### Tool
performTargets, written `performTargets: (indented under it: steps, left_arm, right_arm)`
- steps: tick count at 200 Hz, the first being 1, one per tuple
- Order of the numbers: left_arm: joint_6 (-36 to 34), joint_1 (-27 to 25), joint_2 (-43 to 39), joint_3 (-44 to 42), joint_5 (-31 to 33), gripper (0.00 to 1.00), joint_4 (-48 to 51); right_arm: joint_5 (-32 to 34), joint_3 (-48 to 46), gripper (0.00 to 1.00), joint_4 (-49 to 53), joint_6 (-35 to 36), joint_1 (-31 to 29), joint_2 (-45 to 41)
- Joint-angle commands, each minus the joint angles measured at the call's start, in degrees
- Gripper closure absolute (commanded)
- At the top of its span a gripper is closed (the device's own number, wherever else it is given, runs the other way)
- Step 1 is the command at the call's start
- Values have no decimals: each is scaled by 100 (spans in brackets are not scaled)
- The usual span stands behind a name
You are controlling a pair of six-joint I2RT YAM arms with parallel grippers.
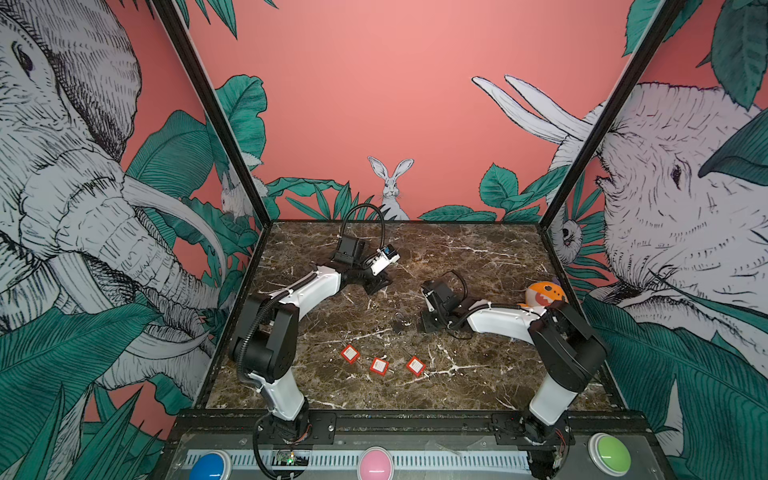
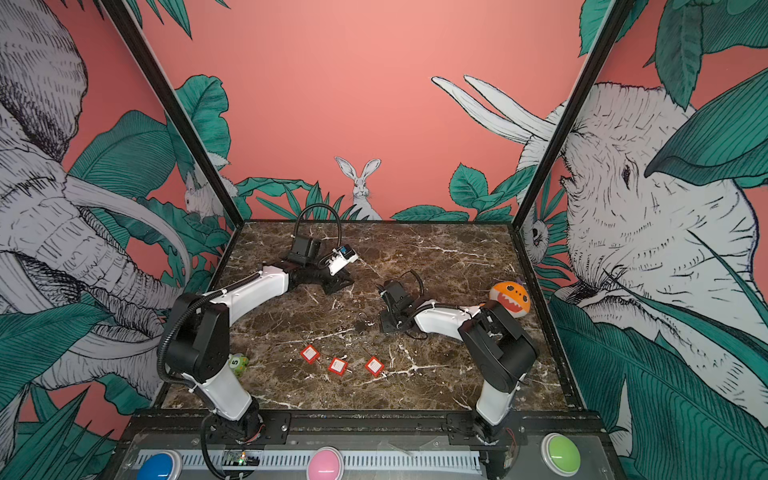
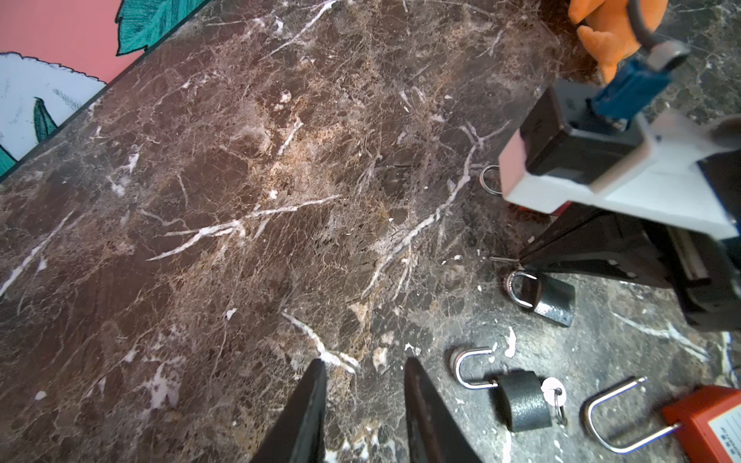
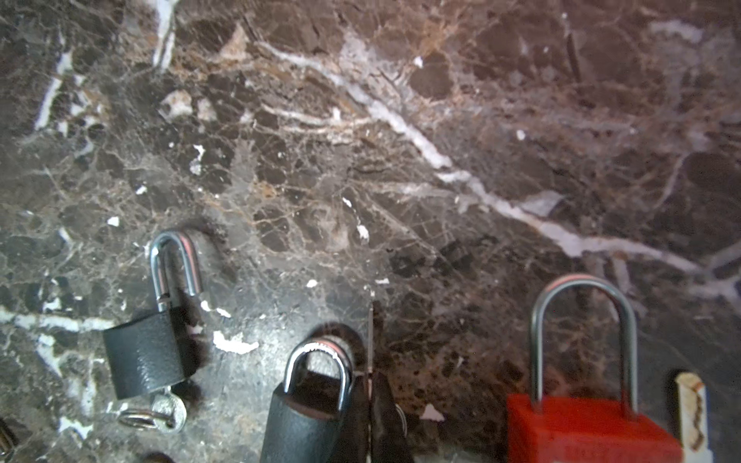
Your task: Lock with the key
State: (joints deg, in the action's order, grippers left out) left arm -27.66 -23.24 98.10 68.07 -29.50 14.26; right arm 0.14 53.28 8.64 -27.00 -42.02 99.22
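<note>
From where I stand the locking looks barely begun. The right pincer (image 4: 370, 385) is pressed together at the bottom middle of its wrist view. A thin metal blade (image 4: 371, 320) pokes out past its tips, likely a key, though I can't be sure. It sits just beside a black padlock (image 4: 304, 413) whose shackle looks seated. At lower left lies a second black padlock (image 4: 148, 356), its shackle swung free and a ringed key (image 4: 170, 409) at its base; that one, I'd say, is yet to be closed. The left pincer (image 3: 365, 360) hangs at the bottom of its view, jaws apart with nothing between them. Three red padlocks (image 1: 379, 365) lie in a row low in a top view. The table (image 1: 478, 257) is dark veined marble. An orange plush toy (image 1: 544, 293) rests near its right edge, under pink walls painted with elephants, a rabbit and leaves.
</note>
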Motion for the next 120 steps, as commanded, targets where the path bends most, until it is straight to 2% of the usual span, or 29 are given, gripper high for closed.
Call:
performTargets:
  steps: [1, 47, 109, 120]
  left_arm:
    - [-30, 48, -311, -120, -91, 65, 35]
    - [-10, 73, -335, -148, -75, 65, 0]
    - [122, 74, -283, -144, -149, 65, -73]
    - [121, 66, -314, -154, -126, 66, -73]
  right_arm:
    - [235, 53, 100, 171, -60, -42, 40]
    - [329, -380, 100, 255, -466, -48, -281]
    - [327, -503, 100, 163, -437, -95, -379]
    - [412, -447, 92, 216, -421, -95, -383]
